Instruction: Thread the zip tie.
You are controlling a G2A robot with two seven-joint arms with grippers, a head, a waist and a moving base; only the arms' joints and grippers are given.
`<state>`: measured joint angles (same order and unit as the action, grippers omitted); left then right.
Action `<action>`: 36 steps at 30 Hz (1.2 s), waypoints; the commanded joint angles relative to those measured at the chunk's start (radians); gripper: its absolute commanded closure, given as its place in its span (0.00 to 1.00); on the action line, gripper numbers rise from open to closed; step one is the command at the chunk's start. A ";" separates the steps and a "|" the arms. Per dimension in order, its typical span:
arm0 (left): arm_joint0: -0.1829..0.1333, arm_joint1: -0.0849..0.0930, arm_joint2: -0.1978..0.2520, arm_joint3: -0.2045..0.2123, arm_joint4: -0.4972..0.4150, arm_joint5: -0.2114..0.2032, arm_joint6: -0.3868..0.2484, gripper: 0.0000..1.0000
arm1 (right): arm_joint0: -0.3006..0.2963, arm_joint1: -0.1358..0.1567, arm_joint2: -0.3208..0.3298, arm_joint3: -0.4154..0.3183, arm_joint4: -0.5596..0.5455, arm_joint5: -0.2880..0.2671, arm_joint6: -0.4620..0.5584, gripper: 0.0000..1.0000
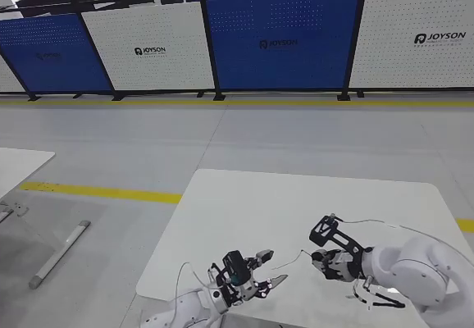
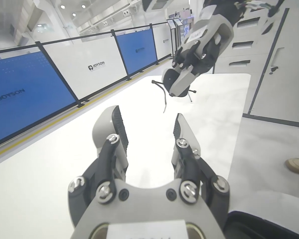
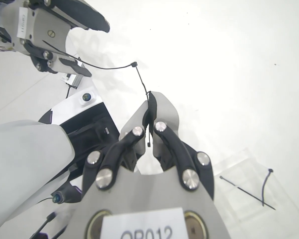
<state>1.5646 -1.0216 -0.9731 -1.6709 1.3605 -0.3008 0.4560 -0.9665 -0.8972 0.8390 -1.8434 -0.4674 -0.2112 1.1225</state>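
Over the table, the right hand pinches the zip tie near the wide-open left hand.

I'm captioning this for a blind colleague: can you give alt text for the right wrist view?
The right gripper is shut on a black zip tie, whose strap runs from its fingertips out to the tie's head. From the head a second strand curves toward the open left gripper; two more zip ties lie crossed on the white table.
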 commanded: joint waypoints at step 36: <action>-0.064 -0.018 0.034 0.011 0.007 0.009 0.042 0.92 | 0.062 -0.043 -0.053 0.032 0.022 -0.025 0.047 1.00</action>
<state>1.5011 -1.0394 -0.9385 -1.6598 1.3685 -0.2928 0.4988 -0.9053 -0.9391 0.7865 -1.8121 -0.4455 -0.2355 1.1689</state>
